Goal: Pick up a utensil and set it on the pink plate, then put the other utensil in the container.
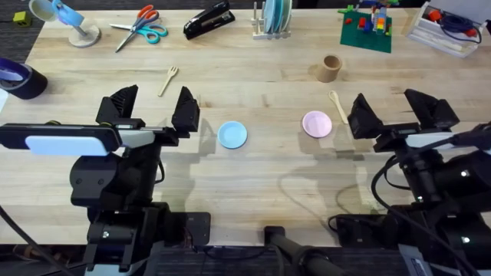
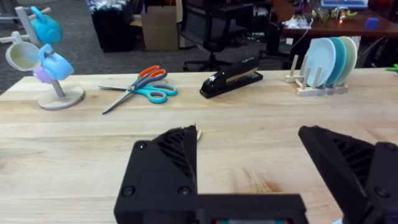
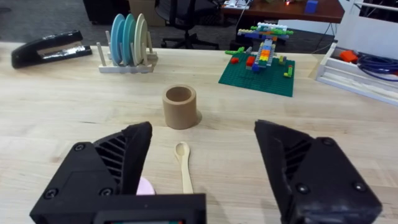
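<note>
- So far nothing done — wooden fork [image 1: 168, 80] lies on table [image 1: 261, 176], pink plate [image 1: 317, 123] bare.
- Wooden spoon [image 1: 338, 106] beside plate, outside cork cup [image 1: 331, 68].
- Left pincer [image 1: 153, 109], right pincer [image 1: 395, 111] — both wide open, empty.

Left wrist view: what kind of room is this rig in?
Likely an office or lab workspace: black office chairs and cardboard boxes stand behind the pale wooden table, and a cluttered brown desk sits farther back.
</note>
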